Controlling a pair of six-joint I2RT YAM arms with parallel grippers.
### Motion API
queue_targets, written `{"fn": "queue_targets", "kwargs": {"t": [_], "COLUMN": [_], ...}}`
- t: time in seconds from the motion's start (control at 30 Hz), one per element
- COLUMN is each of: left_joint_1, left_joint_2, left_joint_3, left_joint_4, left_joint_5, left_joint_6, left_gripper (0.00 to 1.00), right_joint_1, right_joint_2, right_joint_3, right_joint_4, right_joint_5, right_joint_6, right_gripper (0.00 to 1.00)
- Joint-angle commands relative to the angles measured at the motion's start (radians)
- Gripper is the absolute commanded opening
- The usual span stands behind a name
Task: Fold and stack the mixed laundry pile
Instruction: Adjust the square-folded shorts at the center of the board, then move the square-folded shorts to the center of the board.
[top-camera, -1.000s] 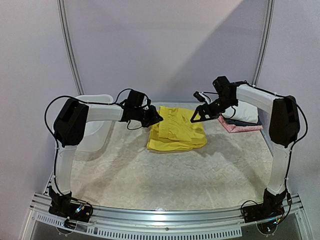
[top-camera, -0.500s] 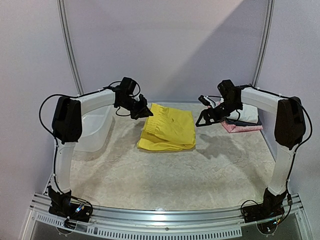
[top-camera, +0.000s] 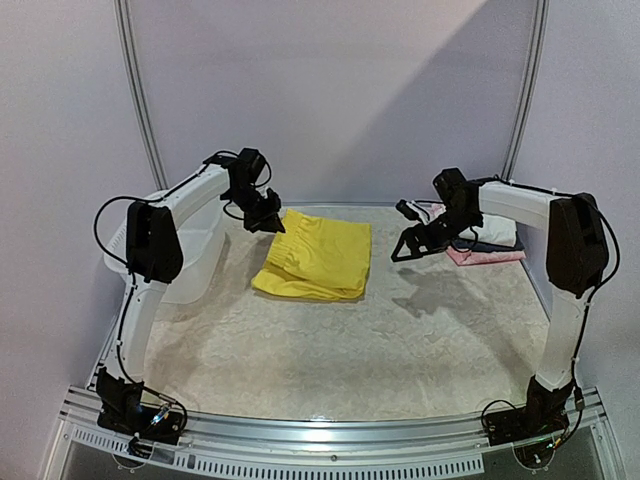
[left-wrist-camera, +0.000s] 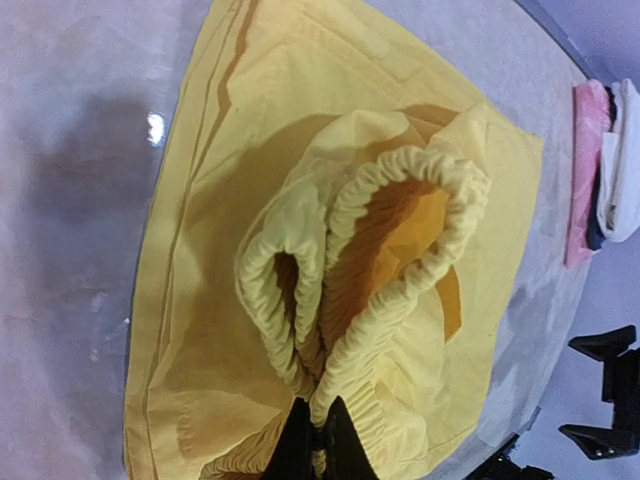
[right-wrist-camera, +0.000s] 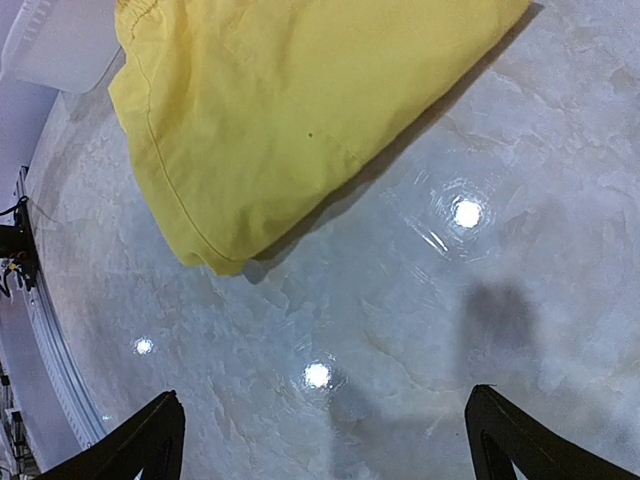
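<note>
Right now our left gripper (left-wrist-camera: 320, 438) pinches the yellow shorts (top-camera: 318, 262) at the gathered elastic waistband (left-wrist-camera: 405, 245). We judge the cloth light and floppy, best held there. Our right gripper (top-camera: 404, 248) gapes wide.

Mid-table (top-camera: 400, 350), toward the back: shorts (top-camera: 318, 262). Left of them, at the edge: basket (top-camera: 200, 270). Far right, seemingly stacked: folded cloths (top-camera: 487, 240).

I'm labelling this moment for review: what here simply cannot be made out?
Top view: the right arm covers part of the folded stack; its garments are indistinct.
Top view: the left arm covers much inside the basket.
Left wrist view: the left tool, shut on the waistband of the yellow shorts, is cut off by the bottom edge.
</note>
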Motion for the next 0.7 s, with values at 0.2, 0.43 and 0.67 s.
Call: {"fn": "queue_targets", "kwargs": {"t": [0.2,0.43,0.67], "left_joint_1": [0.008,-0.071,-0.243], "left_joint_2": [0.025,-0.185,-0.529], "left_joint_3": [0.030,-0.016,-0.599], "left_joint_4": [-0.167,-0.060,0.384], "left_joint_5": [-0.303,-0.507,-0.674], "left_joint_6": [0.108,0.168,0.051], "left_gripper": [0.34,0.45,0.50], "right_joint_1": [0.008,0.013,-0.019], "right_joint_2": [0.028,-0.108,0.049], "right_joint_3": [-0.007,-0.074,0.123], "right_joint_4": [0.025,0.171,0.000], "right_joint_5": [0.062,0.193,0.020], "right_joint_6": [-0.001,0.038,-0.038], "right_gripper": [0.99,0.99,0.99]}}
